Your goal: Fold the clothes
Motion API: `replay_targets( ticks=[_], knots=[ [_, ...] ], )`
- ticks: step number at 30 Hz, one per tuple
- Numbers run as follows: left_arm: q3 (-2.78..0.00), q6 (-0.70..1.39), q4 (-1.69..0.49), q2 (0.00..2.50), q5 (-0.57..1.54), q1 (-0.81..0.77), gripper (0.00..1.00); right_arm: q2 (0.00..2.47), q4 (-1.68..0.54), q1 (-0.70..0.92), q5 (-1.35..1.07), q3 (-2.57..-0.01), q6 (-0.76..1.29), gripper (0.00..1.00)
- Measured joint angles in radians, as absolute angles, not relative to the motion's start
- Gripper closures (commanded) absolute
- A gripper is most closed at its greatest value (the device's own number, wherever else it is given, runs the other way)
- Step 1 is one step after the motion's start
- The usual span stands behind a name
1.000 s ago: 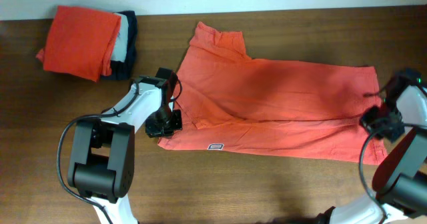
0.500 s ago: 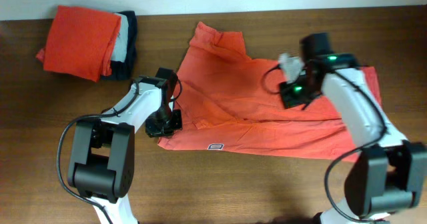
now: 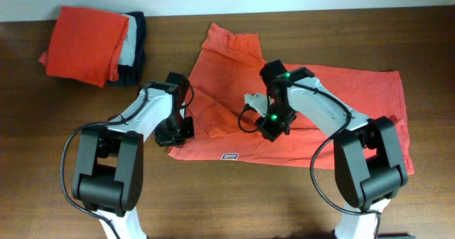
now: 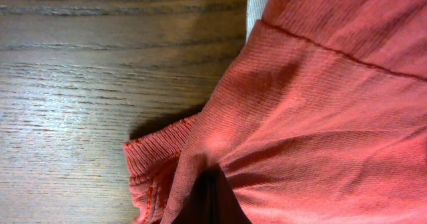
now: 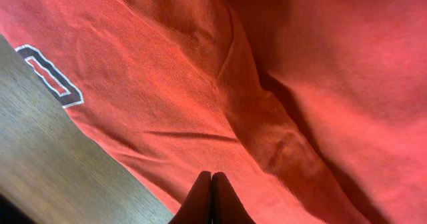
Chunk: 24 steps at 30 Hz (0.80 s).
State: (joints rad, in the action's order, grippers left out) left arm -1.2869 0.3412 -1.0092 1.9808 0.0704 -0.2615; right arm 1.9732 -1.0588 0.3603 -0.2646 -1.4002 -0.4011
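The clothes are one coral-red T-shirt [image 3: 334,97] lying flat and wide across the table, plain face up, with a small dark-edged mark [image 3: 229,156] near its front hem. My left gripper [image 3: 175,134] sits at the shirt's left front corner. In the left wrist view, ribbed cloth [image 4: 320,117] bunches and creases into the shut left gripper [image 4: 210,207]. My right gripper [image 3: 271,127] hovers over the shirt's middle. Its fingers press together with nothing between them, the right gripper [image 5: 211,197] just above the cloth [image 5: 320,84].
A folded plain orange garment [image 3: 85,34] lies on grey and navy folded ones [image 3: 135,47] at the back left. Bare wood table [image 3: 227,196] runs along the front. A pale strip borders the table's far edge.
My right arm swung from the shirt's right edge leftward to its middle, jaws shut. The left gripper and the shirt stayed where they were.
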Motion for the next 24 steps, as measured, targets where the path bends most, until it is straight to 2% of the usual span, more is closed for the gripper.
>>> replay_targets(
  ticks=[7,24],
  knots=[
    [-1.287,0.341,-1.009,1.981,0.070,-0.262,1.00,2.076,-1.012,0.363,-0.255,-1.400,-0.401,0.96],
    [-1.287,0.341,-1.006,1.981,0.070,-0.262,0.99,2.083,-1.051,0.319,-0.173,-1.498,-0.400,0.96]
  ],
)
